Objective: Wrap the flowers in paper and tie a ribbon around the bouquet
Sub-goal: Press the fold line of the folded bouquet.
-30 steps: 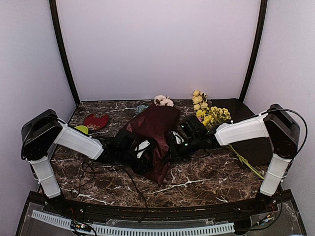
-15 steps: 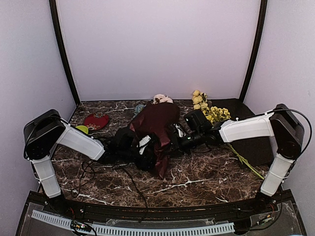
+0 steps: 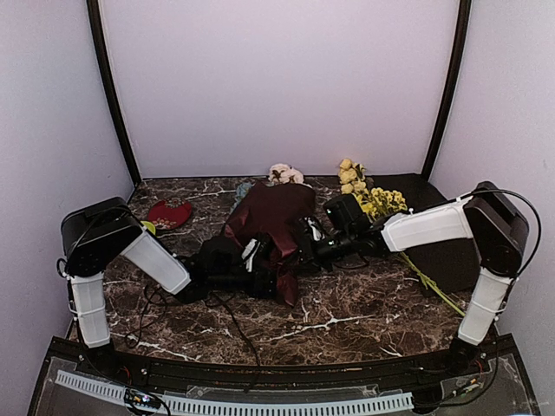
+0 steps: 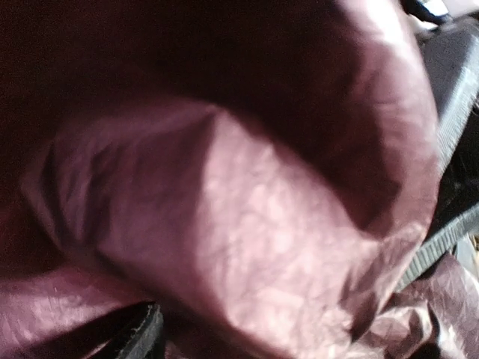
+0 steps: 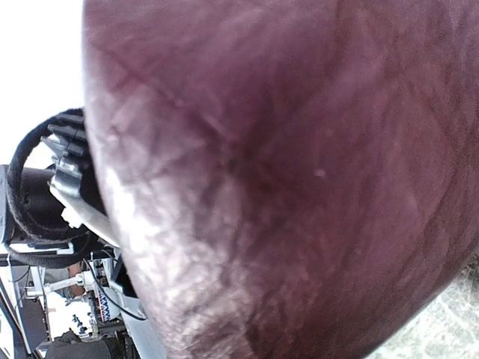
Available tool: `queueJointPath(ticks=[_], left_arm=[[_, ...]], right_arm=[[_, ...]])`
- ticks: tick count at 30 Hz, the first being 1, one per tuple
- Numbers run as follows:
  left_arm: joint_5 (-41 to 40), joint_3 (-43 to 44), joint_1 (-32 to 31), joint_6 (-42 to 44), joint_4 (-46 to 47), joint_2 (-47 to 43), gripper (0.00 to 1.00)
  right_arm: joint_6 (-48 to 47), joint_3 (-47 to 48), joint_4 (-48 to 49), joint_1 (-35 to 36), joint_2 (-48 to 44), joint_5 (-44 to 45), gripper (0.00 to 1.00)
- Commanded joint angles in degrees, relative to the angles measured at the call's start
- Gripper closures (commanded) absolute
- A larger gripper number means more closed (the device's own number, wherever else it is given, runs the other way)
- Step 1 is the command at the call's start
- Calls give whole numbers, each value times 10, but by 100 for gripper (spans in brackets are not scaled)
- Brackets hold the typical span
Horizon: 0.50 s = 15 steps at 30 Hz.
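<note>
The bouquet [image 3: 270, 221] lies mid-table, sheathed in crinkly burgundy paper [image 3: 279, 208] that tapers toward me. White and pink flowers [image 3: 284, 174] and a blue cluster [image 3: 246, 190] poke out at its far end. My left gripper [image 3: 258, 263] presses against the lower left of the wrap. Paper [image 4: 247, 224] fills its wrist view and only parts of two dark fingers show. My right gripper [image 3: 305, 245] is shut against the wrap's right side, and paper [image 5: 299, 187] covers its jaws. The ribbon [image 3: 236, 319], a thin dark strand, trails toward the front edge.
Yellow-blossomed stems [image 3: 368, 198] lie at the back right, one long stem [image 3: 434, 286] running under the right arm. A flat dark maroon sheet [image 3: 447, 251] sits to the right. A red heart-shaped lump [image 3: 169, 213] and a small green piece [image 3: 146, 227] lie at the left.
The left arm has reared up and pushed its gripper rightward into the wrap. The right gripper moved slightly farther back along the wrap. The bouquet's narrow end shifted slightly away from the front.
</note>
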Motion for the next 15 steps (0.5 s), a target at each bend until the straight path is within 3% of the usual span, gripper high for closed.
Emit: queueJointPath(ticks=[1,4,15], left_arm=[[-88,28,2,-76,-68,-20,32],[-119,57,2,-103,-178,-17,32],[-248,25,1,-144,-336,-95,35]], right_arm=[[-22,-3,-5,13,32,-10,100],[-47,5,-36,19,58,5,100],[-106,20,-124,18,92,83,100]])
